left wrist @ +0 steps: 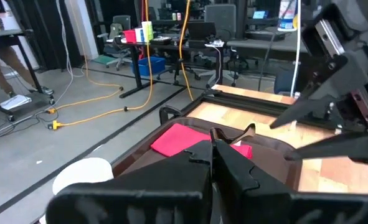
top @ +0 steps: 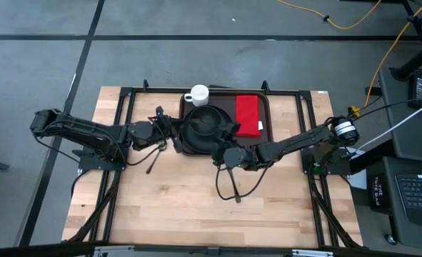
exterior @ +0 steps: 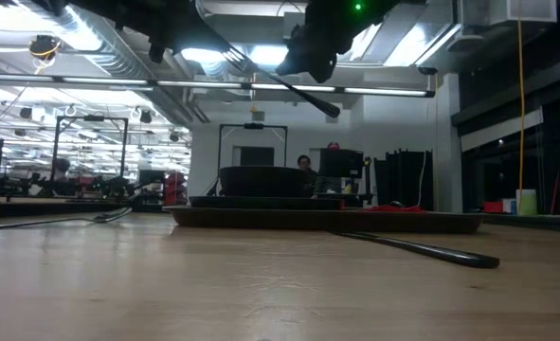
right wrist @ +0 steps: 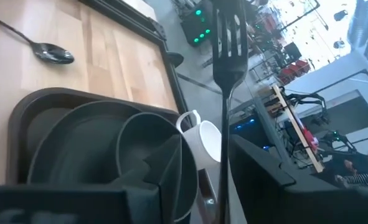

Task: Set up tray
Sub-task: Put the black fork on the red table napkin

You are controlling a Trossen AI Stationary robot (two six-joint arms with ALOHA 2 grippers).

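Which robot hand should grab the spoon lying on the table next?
Left. The grey metal spoon lies on the wooden table close beside the left hand. The right hand is busy taking a black fork from the left.

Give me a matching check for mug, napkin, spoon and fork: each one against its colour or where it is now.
Things:
1. mug
2. napkin
3. spoon
4. fork

Colour or place:
A. on the bare wood, off the tray
B. white
C. held in the left gripper
D. red, lying on the tray

Pairs: 1-B, 2-D, 3-A, 4-C
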